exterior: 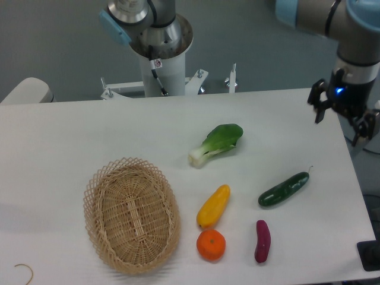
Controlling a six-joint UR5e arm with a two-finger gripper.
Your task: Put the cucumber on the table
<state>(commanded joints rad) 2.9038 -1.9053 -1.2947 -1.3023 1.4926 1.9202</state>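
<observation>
Surface: one white table (89, 136)
Cucumber: one cucumber (284, 189) flat near the right edge, free of the claw
Gripper: one gripper (342, 121) raised by the right edge; fingers apart, empty
Others: one basket (131, 214); one bok choy (217, 143); one eggplant (262, 240); one orange (211, 245)

The arm (332, 15) is built of grey metal segments with pale blue joint caps, its white cylindrical base column (159, 56) carrying a small red-marked label and a black cable, and its black two-finger gripper (343, 119) shows a blue light.
</observation>
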